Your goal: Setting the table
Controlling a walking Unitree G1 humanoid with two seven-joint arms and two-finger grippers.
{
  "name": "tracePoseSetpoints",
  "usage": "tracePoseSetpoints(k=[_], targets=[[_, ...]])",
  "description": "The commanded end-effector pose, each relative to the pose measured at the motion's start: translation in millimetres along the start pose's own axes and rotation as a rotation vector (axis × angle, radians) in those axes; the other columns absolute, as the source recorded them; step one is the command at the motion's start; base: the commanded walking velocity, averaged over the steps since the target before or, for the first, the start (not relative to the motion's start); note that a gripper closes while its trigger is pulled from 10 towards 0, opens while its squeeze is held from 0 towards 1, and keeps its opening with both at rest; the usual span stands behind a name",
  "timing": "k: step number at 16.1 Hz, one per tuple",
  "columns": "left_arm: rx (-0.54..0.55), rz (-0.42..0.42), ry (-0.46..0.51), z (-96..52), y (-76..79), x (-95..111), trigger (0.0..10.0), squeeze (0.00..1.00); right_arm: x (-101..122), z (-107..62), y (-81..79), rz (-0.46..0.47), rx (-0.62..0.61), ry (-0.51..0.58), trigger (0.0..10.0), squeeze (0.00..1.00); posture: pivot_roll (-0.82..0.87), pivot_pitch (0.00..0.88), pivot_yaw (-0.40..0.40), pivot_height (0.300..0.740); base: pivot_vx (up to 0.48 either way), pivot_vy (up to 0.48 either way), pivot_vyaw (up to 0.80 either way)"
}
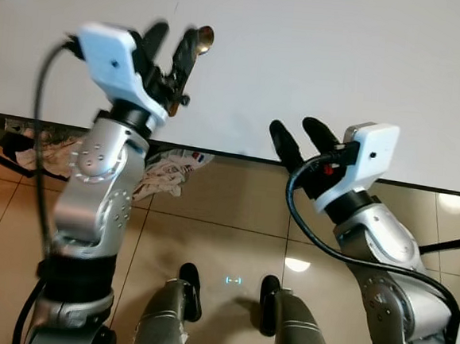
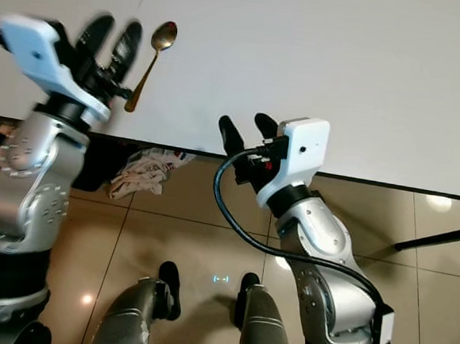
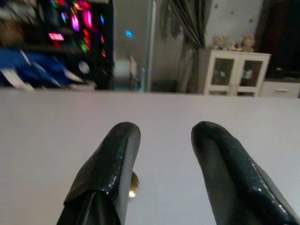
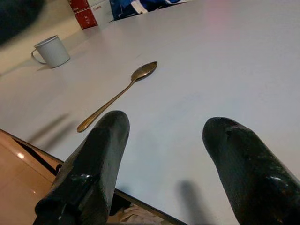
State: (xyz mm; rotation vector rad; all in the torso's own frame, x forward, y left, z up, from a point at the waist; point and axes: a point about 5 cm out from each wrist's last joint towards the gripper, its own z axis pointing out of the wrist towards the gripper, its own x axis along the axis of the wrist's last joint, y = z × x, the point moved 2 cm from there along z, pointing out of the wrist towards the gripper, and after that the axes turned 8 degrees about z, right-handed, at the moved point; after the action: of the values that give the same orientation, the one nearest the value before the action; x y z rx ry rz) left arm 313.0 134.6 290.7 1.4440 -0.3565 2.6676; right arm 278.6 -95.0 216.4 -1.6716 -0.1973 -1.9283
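On the broad white table (image 2: 341, 77), a slim brass-coloured metal spoon (image 2: 149, 60) is laid near the front edge, bowl toward one o'clock, handle toward seven. The left gripper (image 2: 113, 39), fingers parted and empty, is held just beside it at nine o'clock and judged nearer. The right gripper (image 2: 247, 133), likewise spread and empty, is seen well apart toward four o'clock.

One spoon, one mug, two grippers.
A single brass-coloured spoon (image 2: 151, 64) lies on the one white bench (image 2: 341, 77); one white mug (image 4: 51, 51) stands on it too. One left gripper (image 1: 170, 46), one right gripper (image 1: 302, 138), and one crumpled cloth (image 2: 146, 170) on the floor.
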Motion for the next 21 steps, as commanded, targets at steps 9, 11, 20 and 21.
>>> tracePoseSetpoints(k=[9, 11, 20, 21], targets=[[0.134, 0.127, -0.218, -53.3, -6.5, -11.1, 10.0, 0.00, -0.1, 19.2, 4.4, 0.001, 0.032, 0.078, 10.0, 0.00, -0.11, 0.198, 0.040, 0.740, 0.000, 0.361, 0.00], [0.096, 0.115, -0.202, -50.0, -2.6, -7.4, 10.0, 0.00, 4.8, 25.0, 4.2, -0.004, 0.047, 0.117, 10.0, 0.00, -0.11, 0.175, 0.035, 0.740, 0.000, 0.480, 0.00], [0.055, -0.112, -0.412, -88.5, 21.9, -76.9, 10.0, 0.00, -27.7, 30.8, -1.8, -0.011, 0.103, 0.085, 10.0, 0.00, -0.11, 0.104, 0.008, 0.740, 0.000, 0.480, 0.00], [0.053, -0.118, -0.422, -91.3, 23.5, -79.7, 10.0, 0.00, -31.6, 29.9, -1.6, -0.012, 0.104, 0.075, 10.0, 0.00, -0.11, 0.104, 0.008, 0.740, 0.000, 0.480, 0.00]])
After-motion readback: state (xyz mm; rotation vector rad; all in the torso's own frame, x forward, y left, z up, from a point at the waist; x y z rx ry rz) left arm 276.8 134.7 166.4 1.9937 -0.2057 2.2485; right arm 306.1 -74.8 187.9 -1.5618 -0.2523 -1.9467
